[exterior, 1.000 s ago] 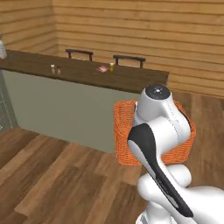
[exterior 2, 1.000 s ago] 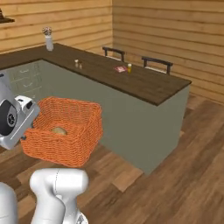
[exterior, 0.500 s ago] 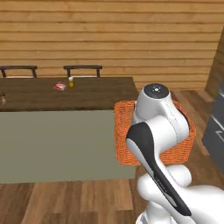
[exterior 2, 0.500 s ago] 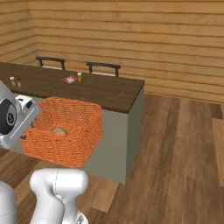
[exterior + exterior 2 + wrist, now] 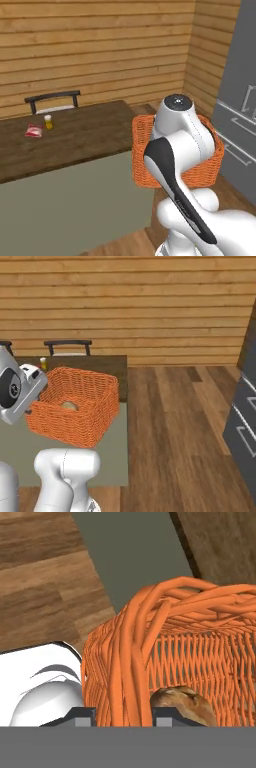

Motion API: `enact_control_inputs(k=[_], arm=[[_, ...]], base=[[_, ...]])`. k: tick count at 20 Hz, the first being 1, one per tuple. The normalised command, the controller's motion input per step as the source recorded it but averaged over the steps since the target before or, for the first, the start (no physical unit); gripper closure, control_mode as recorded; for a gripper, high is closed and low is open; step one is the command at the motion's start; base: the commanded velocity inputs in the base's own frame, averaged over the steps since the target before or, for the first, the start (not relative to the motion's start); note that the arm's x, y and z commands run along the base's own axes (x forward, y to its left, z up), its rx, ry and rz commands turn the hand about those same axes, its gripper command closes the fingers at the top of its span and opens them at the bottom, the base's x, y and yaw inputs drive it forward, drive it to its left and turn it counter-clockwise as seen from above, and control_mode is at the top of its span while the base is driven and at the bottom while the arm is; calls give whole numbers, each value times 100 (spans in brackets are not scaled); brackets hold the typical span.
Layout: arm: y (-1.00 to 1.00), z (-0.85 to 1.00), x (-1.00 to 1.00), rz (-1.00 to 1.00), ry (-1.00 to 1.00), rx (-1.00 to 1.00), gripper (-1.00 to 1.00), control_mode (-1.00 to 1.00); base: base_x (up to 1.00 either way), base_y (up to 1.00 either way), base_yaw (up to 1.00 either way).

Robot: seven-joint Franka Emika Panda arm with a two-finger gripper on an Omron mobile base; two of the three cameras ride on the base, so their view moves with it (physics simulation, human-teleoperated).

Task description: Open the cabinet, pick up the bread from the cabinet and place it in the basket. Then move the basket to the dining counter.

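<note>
Basket [image 5: 75,406] rim clamped in hand [image 5: 122,714], bread [image 5: 182,704] inside, beside dining counter [image 5: 75,140]

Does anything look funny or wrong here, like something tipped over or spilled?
Nothing looks spilled or broken. The odd sight is the orange basket up in the air beside the dining counter instead of resting on it: the claw grips its rim. The bread sits inside the basket.

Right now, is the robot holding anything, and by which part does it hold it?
Yes: the basket, with the bread inside, gripped by its woven rim wall between the jaws.
</note>
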Motion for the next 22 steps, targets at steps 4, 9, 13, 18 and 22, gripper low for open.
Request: enact_control_inputs(k=[4,9,13,18,22], arm=[[0,0,0,0,0,0,100,100],[0,0,0,0,0,0,100,100],[0,0,0,0,0,0,100,100],[0,0,0,0,0,0,100,100],[0,0,0,0,0,0,100,100]], base=[[47,74,-28],[4,71,-6],[3,73,-2],[29,57,-5],[58,31,-14]])
